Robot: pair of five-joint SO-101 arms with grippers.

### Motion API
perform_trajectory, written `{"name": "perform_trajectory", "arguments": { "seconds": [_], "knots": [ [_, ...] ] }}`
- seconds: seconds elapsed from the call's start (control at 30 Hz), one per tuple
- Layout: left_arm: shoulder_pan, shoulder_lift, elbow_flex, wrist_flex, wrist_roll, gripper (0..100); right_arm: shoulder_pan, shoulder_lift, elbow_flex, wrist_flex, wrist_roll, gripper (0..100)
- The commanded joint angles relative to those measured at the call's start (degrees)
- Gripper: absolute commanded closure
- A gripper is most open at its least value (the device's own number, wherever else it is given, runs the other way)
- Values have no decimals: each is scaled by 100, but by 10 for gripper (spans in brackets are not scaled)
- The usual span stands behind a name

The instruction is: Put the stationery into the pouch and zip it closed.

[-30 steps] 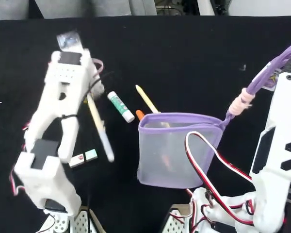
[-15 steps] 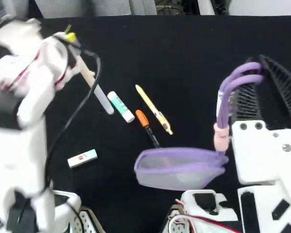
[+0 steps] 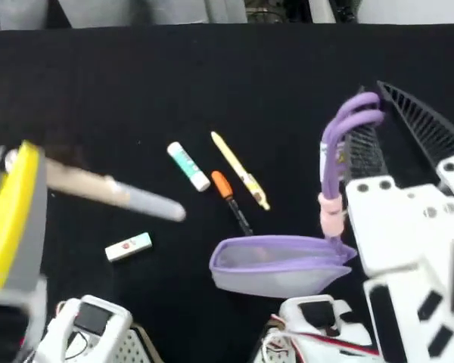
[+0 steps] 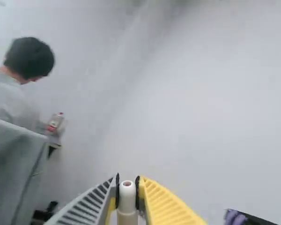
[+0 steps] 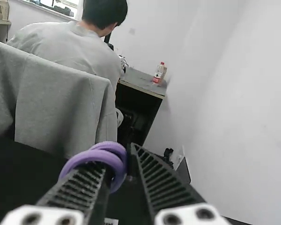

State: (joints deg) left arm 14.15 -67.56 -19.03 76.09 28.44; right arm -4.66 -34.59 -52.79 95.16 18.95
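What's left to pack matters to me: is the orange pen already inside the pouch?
No, the orange pen lies on the black table outside the pouch, beside the yellow pen.

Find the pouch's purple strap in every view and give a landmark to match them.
High view: purple strap rises from the pouch, its loop pinched in the right gripper.
Right wrist view: strap looped between that gripper's black fingers.
Left wrist view: a purple sliver beside the left gripper holding a pen, probably the strap.
Landmark: the small bottle on the desk, in both wrist views.
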Motion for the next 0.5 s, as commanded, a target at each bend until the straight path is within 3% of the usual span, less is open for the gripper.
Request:
{"name": "perform_trajectory", "arguments": {
  "seconds": [0.0,0.23,0.37,0.47],
  "knots": [
    [936,-492,919,-589,44,971,-79,-31,286,-246,26,986],
    [1042,-1231,3125,-1881,44,971,-70,-40,286,-255,44,986],
    [1824,-1670,4312,-2778,18,971,-62,-40,277,-255,70,986],
    [2141,-1864,5007,-3226,-466,971,-62,-40,277,-255,70,986]
  ]
}}
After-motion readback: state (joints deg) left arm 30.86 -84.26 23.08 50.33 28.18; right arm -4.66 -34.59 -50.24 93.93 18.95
